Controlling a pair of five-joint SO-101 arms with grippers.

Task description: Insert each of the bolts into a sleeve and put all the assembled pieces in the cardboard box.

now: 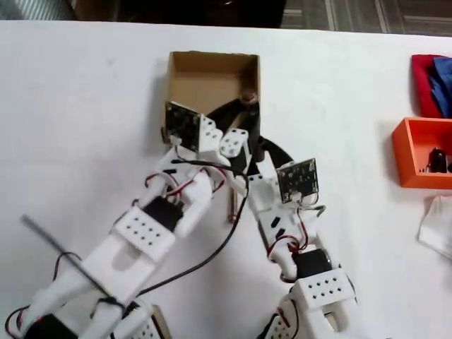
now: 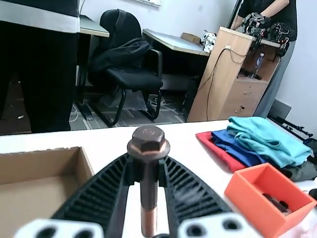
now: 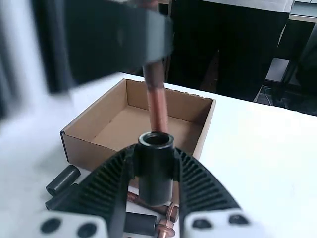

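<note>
Above white table (image 1: 85,106), left tool (image 2: 147,166) clamps bolt (image 2: 148,144), right tool (image 3: 155,157) sleeve (image 3: 155,173); black chair (image 2: 126,64) behind.

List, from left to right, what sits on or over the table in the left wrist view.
cardboard box → bolt → orange bin

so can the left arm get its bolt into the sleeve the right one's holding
Probably yes: the left gripper is shut on the bolt, whose tip sits at the open mouth of the sleeve, held upright in the right gripper, nothing between them.
</note>
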